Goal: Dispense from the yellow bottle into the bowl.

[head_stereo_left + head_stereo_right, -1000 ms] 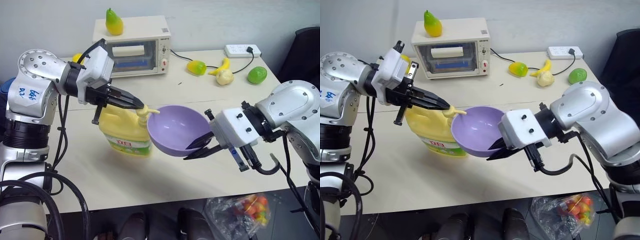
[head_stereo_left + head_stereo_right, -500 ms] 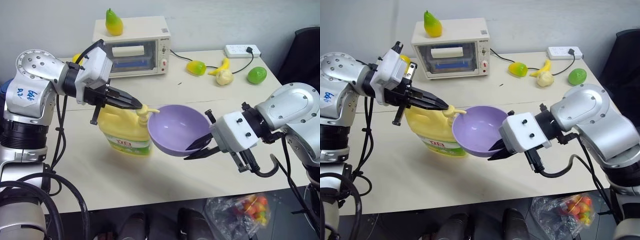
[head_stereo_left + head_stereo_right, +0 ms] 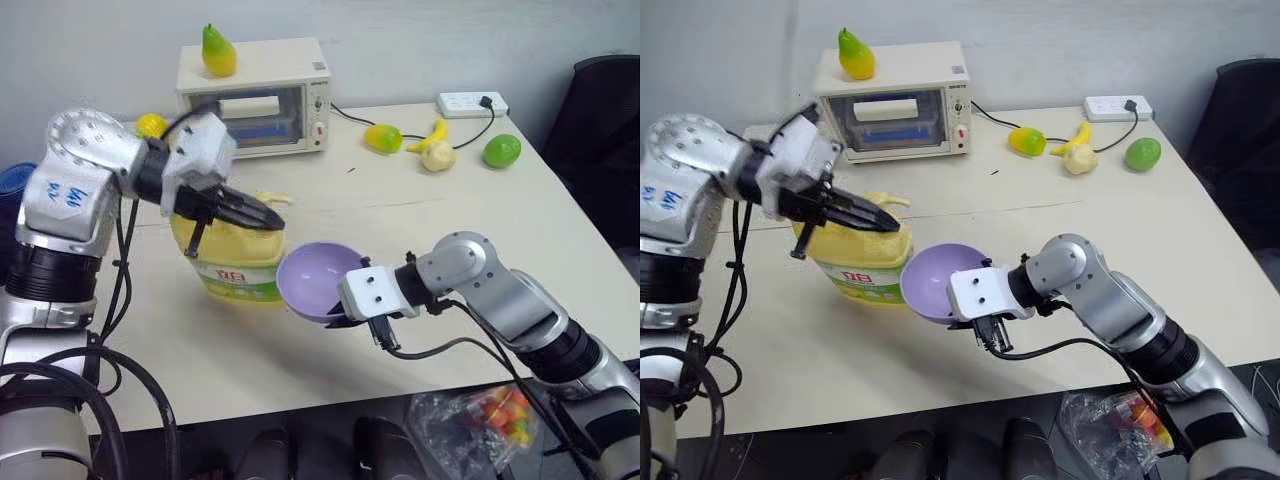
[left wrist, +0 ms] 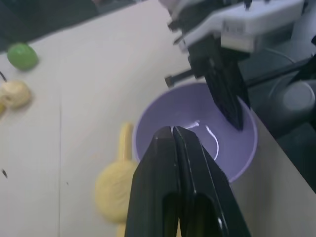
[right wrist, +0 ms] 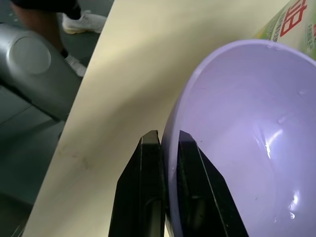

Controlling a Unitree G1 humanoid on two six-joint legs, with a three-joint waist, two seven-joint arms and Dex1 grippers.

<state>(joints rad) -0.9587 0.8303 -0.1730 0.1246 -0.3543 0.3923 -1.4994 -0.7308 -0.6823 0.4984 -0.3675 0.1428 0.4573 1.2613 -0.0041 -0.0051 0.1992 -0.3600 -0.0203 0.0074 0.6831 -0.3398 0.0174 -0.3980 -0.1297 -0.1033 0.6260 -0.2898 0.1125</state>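
Observation:
The yellow bottle [image 3: 228, 262] stands upright on the table, its green-and-white label facing me and its pump nozzle [image 3: 268, 198] pointing right. My left gripper [image 3: 275, 218] is shut with nothing in it. It hovers over the bottle's top, just in front of the pump head [image 4: 114, 185]; I cannot tell whether it touches. The lavender bowl [image 3: 315, 283] hangs tilted and low over the table, right of the bottle and near its label. My right gripper [image 5: 168, 143] is shut on the bowl's near rim, one finger inside and one outside.
A toaster oven [image 3: 250, 85] with a toy pear on top stands at the back of the table. Toy fruits [image 3: 435, 140] and a power strip [image 3: 472, 103] lie at the back right. A bag of fruit [image 3: 495, 415] lies on the floor by the front edge.
My right gripper has carried the bowl down and to the left, closer to the bottle. The left gripper has sunk a little over the pump. The camera view has also shifted.

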